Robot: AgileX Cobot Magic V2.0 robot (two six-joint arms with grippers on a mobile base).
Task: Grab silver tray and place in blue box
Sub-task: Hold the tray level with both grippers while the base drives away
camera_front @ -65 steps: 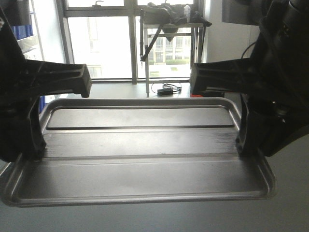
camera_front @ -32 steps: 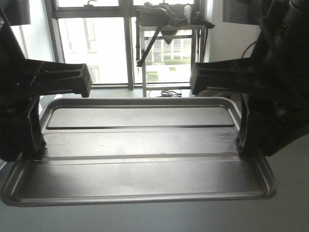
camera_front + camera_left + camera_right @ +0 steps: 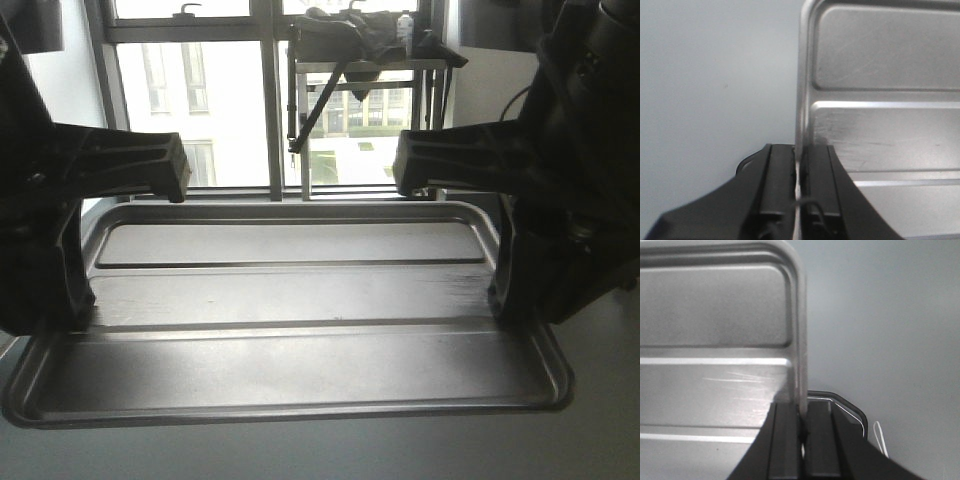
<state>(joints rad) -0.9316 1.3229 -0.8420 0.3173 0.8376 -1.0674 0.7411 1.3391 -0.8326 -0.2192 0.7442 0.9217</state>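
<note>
Two black grippers hold one large, shallow, rectangular silver metal tray (image 3: pixel 300 300) by its short ends, one at each end. The left gripper (image 3: pixel 800 156) is pressed together on the tray's left rim, which stands thin and upright between its two flat black fingers (image 3: pixel 781 180). The right gripper (image 3: pixel 802 415) pinches the right rim in the same way, with one finger inside the rim and one outside.

From the front, the tray lies level and wide across the view. Its rounded corners and sloped raised rim are plain to see, and two lengthwise ridges cross the recessed centre panel. Fine scratches show on the metal near both grips.

A plain grey floor (image 3: pixel 715 75) fills the space beyond the tray's left end and beyond its right end. The tray hangs in the air, well above the floor.

Beside the right gripper lies a thin white cord (image 3: pixel 879 432). Behind the tray stand a bright tall window (image 3: pixel 200 100) and a metal-framed stand (image 3: pixel 360 70) bearing dark objects.
</note>
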